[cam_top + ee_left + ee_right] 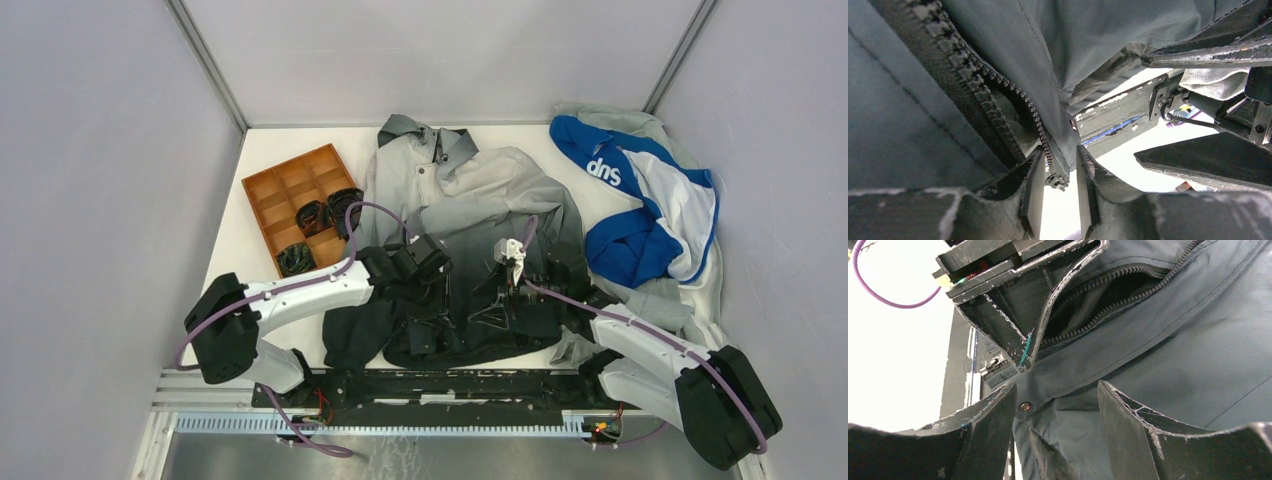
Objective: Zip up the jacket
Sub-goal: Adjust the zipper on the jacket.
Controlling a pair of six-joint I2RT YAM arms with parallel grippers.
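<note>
- Flat on the white table (262, 160) lies the jacket (470, 200), smooth woven cloth fading from pale grey collar to charcoal hem at the near edge.
- Its zipper (973, 85) has chunky moulded teeth and curves down to a loose end.
- Left gripper (1060, 195): scuffed black fingers narrowly apart around that end; whether they pinch it, I cannot tell.
- Right gripper (1055, 410): wedge-shaped fingers spread wide over hem cloth bearing a round metal snap (1024, 406).

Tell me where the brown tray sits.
Top view: the tray lies on the left, right beside the jacket's grey upper half, just beyond the left arm.
</note>
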